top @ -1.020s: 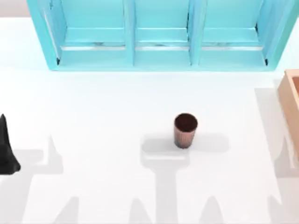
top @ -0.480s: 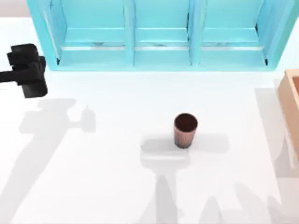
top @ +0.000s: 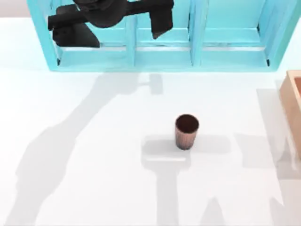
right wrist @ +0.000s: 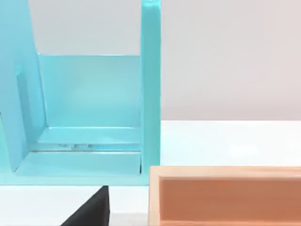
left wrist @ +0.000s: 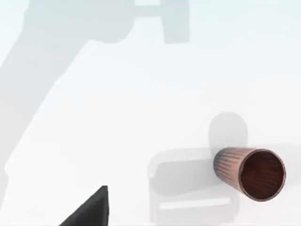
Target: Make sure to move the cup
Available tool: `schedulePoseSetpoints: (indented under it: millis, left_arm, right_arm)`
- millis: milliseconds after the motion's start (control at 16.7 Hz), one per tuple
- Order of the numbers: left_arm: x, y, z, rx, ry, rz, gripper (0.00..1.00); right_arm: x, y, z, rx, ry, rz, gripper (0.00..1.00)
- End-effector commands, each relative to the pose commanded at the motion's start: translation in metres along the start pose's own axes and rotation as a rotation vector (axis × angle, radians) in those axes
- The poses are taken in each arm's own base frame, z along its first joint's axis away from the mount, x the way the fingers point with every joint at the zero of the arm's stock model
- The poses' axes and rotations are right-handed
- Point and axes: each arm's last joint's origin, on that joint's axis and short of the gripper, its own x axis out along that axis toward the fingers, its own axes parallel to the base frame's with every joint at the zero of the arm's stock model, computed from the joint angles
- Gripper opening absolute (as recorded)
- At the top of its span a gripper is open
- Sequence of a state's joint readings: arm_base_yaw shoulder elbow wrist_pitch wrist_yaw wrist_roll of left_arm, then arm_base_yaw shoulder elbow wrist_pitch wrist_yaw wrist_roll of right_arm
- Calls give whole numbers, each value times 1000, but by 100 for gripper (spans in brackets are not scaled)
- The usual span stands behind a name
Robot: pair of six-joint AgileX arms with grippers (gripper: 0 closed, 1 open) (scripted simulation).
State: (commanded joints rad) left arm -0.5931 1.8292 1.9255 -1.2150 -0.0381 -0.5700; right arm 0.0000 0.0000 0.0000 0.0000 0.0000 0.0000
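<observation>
**Cup upright at mid-table, left arm high over the shelf**

Nearest to us, the white table (top: 84, 188) carries long grey shadows of our arms across its front half. Just past them the cup (top: 186, 132) stands upright a little right of the table's middle, its long axis vertical, its dark brown mouth facing up and its faintly ribbed copper sides tapering toward the base. It touches nothing but the tabletop.

Farther back, our left gripper (top: 160, 21) hangs above the turquoise shelf unit (top: 225, 52) along the far edge, over the divider between the left and middle compartments. It is well apart from the cup, behind it and to its left, and it holds nothing. We cannot tell how far its fingers are spread: in the left wrist view a single dark fingertip (left wrist: 91, 209) shows at the frame edge, with the cup (left wrist: 251, 172) off to one side of it on the bare table.

At the table's right edge sits a tan wooden box (top: 294, 106). Our right wrist view looks across that box (right wrist: 225, 195) to the shelf unit's end compartment (right wrist: 89, 117), with one dark fingertip (right wrist: 91, 209) of our right gripper low in the frame; its spread cannot be judged either.
</observation>
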Motion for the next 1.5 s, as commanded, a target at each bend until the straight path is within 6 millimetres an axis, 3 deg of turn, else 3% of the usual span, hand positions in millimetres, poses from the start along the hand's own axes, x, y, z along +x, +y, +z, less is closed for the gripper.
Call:
schedulePoseSetpoints:
  millis: [120,300,600,780,1260,1500]
  left_arm:
    - [32,-38,7,2,103,46,100]
    - [74,-84,-2,9,212,112,100]
    - [114,-128,-30,22,285,183,100]
    - [128,-137,-40,27,302,208,100]
    - [135,-137,-40,26,300,207,100]
    - [163,-135,-44,27,301,209,100]
  right_arm:
    - [0,0,0,0,0,0,100]
    - [0,0,0,0,0,0,100]
    - [0,0,0,0,0,0,100]
    - [0,0,0,0,0,0,100]
    - [0,0,0,0,0,0,100]
    - [0,0,0,0,0,0,100]
